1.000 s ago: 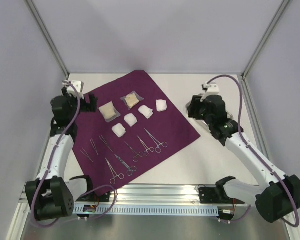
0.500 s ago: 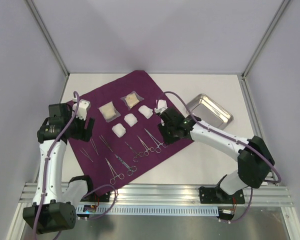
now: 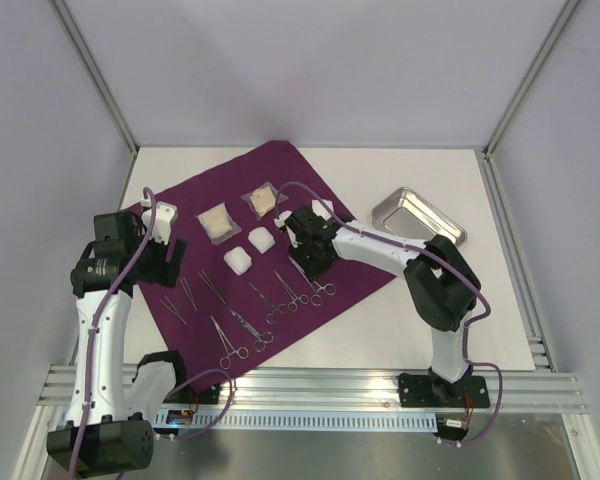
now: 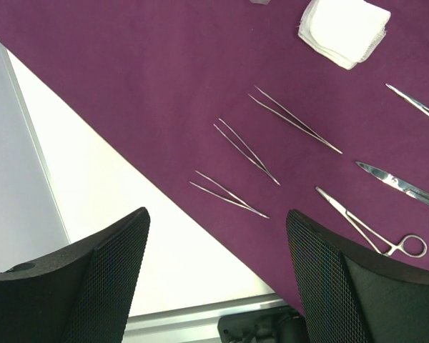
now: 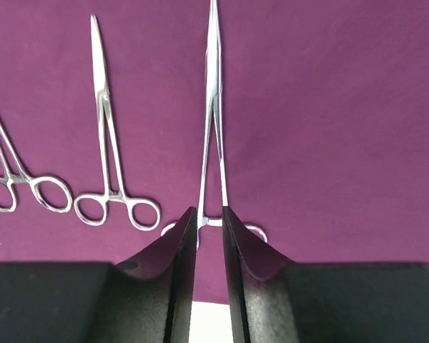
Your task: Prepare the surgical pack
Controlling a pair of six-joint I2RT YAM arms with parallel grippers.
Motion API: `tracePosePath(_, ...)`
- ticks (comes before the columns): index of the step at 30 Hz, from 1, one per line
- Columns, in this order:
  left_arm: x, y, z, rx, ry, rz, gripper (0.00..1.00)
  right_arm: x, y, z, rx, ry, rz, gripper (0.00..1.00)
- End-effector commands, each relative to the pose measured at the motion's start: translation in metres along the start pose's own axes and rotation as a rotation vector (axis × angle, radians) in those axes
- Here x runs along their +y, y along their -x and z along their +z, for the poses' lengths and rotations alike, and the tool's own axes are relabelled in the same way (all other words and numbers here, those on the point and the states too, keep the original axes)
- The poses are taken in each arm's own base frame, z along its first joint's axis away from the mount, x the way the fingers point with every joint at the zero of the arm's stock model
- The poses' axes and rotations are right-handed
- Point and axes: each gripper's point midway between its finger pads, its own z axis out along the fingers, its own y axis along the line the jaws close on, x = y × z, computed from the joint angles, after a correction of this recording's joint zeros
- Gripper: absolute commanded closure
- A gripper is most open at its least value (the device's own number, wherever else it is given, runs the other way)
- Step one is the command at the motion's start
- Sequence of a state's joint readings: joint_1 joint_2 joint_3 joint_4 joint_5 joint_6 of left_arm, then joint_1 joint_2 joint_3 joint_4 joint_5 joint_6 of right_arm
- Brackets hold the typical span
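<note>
Pinching forceps [image 5: 213,107] on cloth [image 5: 329,107]: right claw [image 5: 209,214]; left claw [image 4: 216,214] wide open, unladen; tray [image 3: 412,212] beside cloth.

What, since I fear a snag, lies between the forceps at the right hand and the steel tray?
Nothing visible: only purple cloth and bare table separate the forceps from the tray, though the right arm hides part of that stretch.
</note>
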State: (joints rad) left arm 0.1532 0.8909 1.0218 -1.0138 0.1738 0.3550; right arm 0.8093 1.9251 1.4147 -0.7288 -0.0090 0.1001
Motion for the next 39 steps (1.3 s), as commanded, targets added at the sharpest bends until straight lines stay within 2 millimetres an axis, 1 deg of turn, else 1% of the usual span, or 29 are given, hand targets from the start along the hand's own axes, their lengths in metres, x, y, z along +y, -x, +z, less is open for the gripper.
tracePosePath(1, 0.002, 0.002, -0.004, -0.011, 0.01, -0.007, 0.14, 0.009, 0.001, -0.009, -0.004, 0.015, -0.05, 0.76)
tracePosePath(2, 0.002, 0.003, -0.003, -0.011, 0.01, -0.011, 0.14, 0.012, 0.001, -0.009, -0.011, 0.017, -0.056, 0.76)
tracePosePath(3, 0.002, 0.003, -0.002, -0.009, 0.007, -0.011, 0.14, 0.015, -0.003, -0.007, -0.001, 0.013, -0.067, 0.77)
tracePosePath(6, 0.002, 0.003, 0.001, 0.0, 0.003, -0.018, 0.14, 0.017, -0.006, -0.001, 0.01, 0.015, -0.07, 0.78)
tracePosePath(10, 0.003, 0.003, 0.001, 0.0, 0.005, -0.016, 0.14, 0.014, -0.019, 0.017, 0.067, 0.0, -0.067, 0.82)
tracePosePath(11, 0.002, 0.003, 0.002, 0.001, 0.003, -0.016, 0.14, 0.014, -0.02, 0.02, 0.074, -0.001, -0.064, 0.83)
tracePosePath(12, 0.002, 0.002, 0.001, 0.002, 0.002, -0.017, 0.14, 0.008, -0.021, 0.022, 0.077, -0.035, -0.062, 0.83)
tracePosePath(14, 0.002, 0.002, 0.002, 0.006, -0.001, -0.017, 0.14, 0.007, -0.021, 0.023, 0.087, -0.04, -0.061, 0.84)
tracePosePath(18, 0.001, 0.002, 0.001, 0.004, -0.005, -0.016, 0.14, -0.001, -0.021, 0.024, 0.09, -0.084, -0.068, 0.84)
tracePosePath(22, 0.001, 0.002, 0.001, 0.005, -0.004, -0.016, 0.14, 0.001, -0.02, 0.022, 0.093, -0.074, -0.065, 0.84)
tracePosePath(27, 0.0, 0.002, 0.002, 0.006, -0.009, -0.012, 0.14, 0.003, -0.006, 0.004, 0.048, -0.068, -0.081, 0.83)
tracePosePath(30, 0.001, 0.002, 0.002, 0.006, -0.008, -0.012, 0.14, -0.004, -0.001, -0.002, 0.036, -0.095, -0.1, 0.82)
tracePosePath(32, 0.001, 0.002, 0.002, 0.007, -0.006, -0.012, 0.14, -0.007, 0.0, -0.003, 0.041, -0.098, -0.101, 0.82)
tracePosePath(36, 0.001, 0.001, 0.003, 0.009, -0.006, -0.011, 0.14, -0.014, -0.001, 0.002, 0.051, -0.094, -0.093, 0.81)
tracePosePath(39, 0.002, 0.0, 0.004, 0.014, -0.005, -0.01, 0.14, -0.014, 0.0, 0.006, 0.059, -0.089, -0.093, 0.8)
